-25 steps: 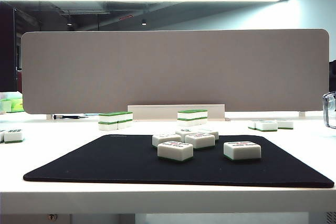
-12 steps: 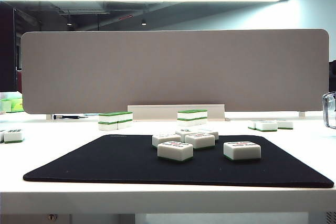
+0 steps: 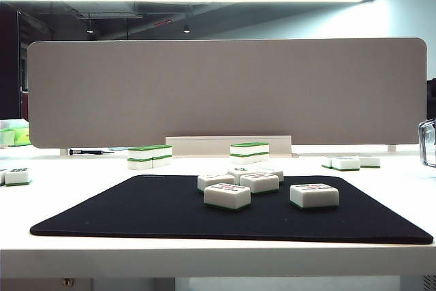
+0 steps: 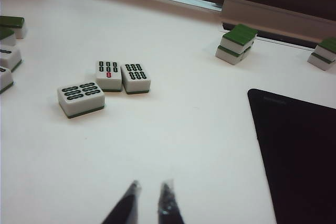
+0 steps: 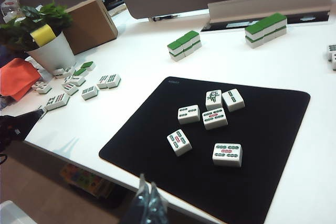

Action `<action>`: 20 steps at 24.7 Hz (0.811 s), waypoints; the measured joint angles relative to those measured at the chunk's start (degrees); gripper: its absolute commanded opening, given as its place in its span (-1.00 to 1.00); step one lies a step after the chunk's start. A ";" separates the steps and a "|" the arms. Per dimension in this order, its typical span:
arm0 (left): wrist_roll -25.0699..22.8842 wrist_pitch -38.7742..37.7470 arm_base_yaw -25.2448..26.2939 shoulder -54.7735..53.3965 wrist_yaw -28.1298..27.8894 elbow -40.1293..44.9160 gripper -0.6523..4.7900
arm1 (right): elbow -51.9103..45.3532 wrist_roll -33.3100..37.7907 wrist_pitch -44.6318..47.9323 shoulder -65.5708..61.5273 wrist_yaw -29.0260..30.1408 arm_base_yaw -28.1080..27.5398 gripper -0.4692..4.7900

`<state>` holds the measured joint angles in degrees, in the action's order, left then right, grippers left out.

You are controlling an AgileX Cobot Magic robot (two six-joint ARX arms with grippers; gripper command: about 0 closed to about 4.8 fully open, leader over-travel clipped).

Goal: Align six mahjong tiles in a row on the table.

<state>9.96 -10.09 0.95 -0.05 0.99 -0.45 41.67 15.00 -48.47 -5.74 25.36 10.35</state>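
Note:
Six white mahjong tiles lie scattered face up on the black mat (image 5: 262, 182), among them one at the front (image 5: 227, 154), one beside it (image 5: 179, 142) and one in the cluster behind (image 5: 214, 118). In the exterior view the cluster (image 3: 259, 182) sits behind two front tiles (image 3: 227, 195) (image 3: 314, 195), and neither gripper shows there. My right gripper (image 5: 148, 190) hovers over the table's front edge (image 5: 79, 142), short of the mat, its fingertips together and empty. My left gripper (image 4: 151, 192) hangs over bare white table (image 4: 199, 145), left of the mat, with only a narrow gap and nothing in it.
Double-stacked green-topped tiles (image 3: 150, 156) (image 3: 249, 152) stand behind the mat. Loose tiles (image 4: 107, 74) lie at the table's left, a few at the right. A potted plant (image 5: 50, 51) and a cardboard box (image 5: 92, 22) stand far left. A grey divider (image 3: 225, 93) closes the back.

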 measured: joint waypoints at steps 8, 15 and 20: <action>0.00 0.00 0.00 0.00 0.02 0.00 -0.57 | 0.00 -1.60 0.02 0.00 0.00 0.02 -0.83; 0.00 0.00 0.00 0.00 0.02 0.00 -0.57 | 0.00 -1.62 0.02 0.00 0.00 0.02 -0.82; 0.00 0.00 0.00 0.00 0.02 0.00 -0.57 | 0.00 -1.64 0.00 0.00 0.00 0.02 -0.83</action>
<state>9.96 -10.09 0.95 -0.05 1.02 -0.45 41.67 13.37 -48.47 -5.74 25.36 10.37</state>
